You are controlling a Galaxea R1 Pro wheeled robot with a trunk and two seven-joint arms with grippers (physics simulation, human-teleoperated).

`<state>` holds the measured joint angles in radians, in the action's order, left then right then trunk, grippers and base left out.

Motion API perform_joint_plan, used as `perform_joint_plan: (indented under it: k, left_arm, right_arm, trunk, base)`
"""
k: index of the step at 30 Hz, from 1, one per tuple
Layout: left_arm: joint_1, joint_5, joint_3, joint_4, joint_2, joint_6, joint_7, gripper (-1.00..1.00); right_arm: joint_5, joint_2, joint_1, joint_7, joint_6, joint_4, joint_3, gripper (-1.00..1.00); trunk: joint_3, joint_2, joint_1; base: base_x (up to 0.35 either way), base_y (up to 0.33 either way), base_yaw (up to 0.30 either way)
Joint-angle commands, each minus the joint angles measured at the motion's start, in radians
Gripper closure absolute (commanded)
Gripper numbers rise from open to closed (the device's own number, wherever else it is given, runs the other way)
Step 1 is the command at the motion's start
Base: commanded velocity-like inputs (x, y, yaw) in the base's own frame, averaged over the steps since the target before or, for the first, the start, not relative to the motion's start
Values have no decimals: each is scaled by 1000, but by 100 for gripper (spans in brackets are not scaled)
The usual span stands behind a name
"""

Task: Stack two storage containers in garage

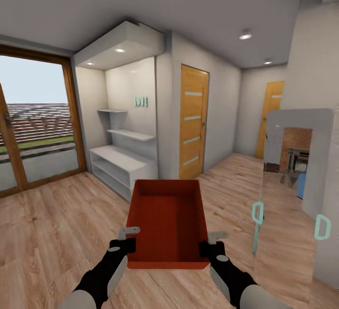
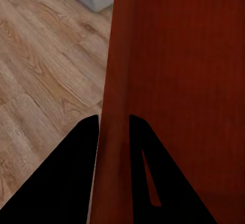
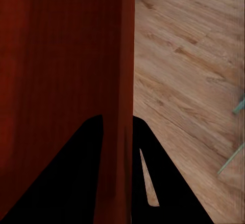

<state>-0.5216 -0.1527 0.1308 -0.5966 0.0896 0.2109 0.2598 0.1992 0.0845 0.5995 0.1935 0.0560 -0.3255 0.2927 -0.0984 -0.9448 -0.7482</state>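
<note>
I carry one red-orange open-top storage container (image 1: 168, 222) in front of me, held level above a light wood-plank floor. My left gripper (image 1: 126, 244) is shut on its left wall, and the left wrist view shows that wall (image 2: 113, 132) pinched between the two dark fingers. My right gripper (image 1: 210, 247) is shut on the right wall, seen as a red rim (image 3: 118, 132) between the fingers in the right wrist view. The container's inside (image 1: 169, 215) looks empty.
A white shelf unit (image 1: 120, 163) stands ahead on the left, beside a glass patio door (image 1: 33, 121). A wooden door (image 1: 193, 121) with glass slats is straight ahead, another (image 1: 269, 116) down the hallway. A mirrored panel (image 1: 294, 168) with teal handles stands close on the right.
</note>
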Motion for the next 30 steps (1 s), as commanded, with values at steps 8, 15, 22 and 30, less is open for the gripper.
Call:
perform_joint_plan:
  k: [8,15,22,30]
  left_arm:
    - [0,1,-68,-2,-65,8,36,100]
    - [0,1,-68,-3,-65,8,27,100]
    - [0,1,-68,-3,-65,8,26,100]
    - [0,1,-68,-3,-65,8,25,100]
  right_arm:
    - [3,0,2,3,2,-13,-7,100]
    - [3,0,2,3,2,-13,-7,100]
    - [3,-1,2,3,2,-13,-7,100]
    - [3,0,2,3,2,-13,-7,100]
  trunk:
    - [-2,-1,-1]
    - [-2,-1,-1]
    - [-2,-1,-1]
    - [-2,-1,-1]
  base:
    - [326,2,-287]
    - [318,140,-287]
    - [300,219,-287]
    - [295,231,-287]
